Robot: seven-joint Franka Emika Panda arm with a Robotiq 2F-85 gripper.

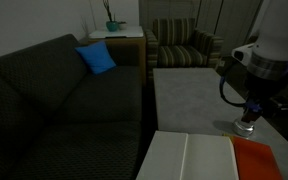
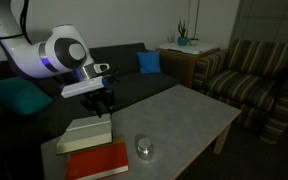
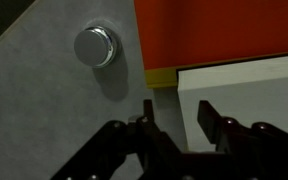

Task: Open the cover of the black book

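The black book lies open on the grey table (image 1: 189, 95). It shows white pages (image 1: 189, 158), and a closed orange-red book lies beside it. In the other exterior view the white pages (image 2: 87, 133) and the orange-red book (image 2: 99, 162) also show. The wrist view shows the orange-red book (image 3: 219, 35), a yellow strip (image 3: 161, 77) and a white page (image 3: 249, 90). A thin black edge shows along the white page. My gripper (image 3: 179, 125) is open and empty. It hangs well above the white page's edge, one finger over the table and one over the page. It shows in both exterior views (image 1: 247, 118) (image 2: 102, 104).
A small round silver object (image 3: 96, 46) (image 2: 144, 148) sits on the table beside the books. A dark sofa (image 1: 54, 90) with a blue cushion (image 1: 96, 58), a striped armchair (image 1: 184, 45) and a side table with a plant (image 1: 112, 30) stand around.
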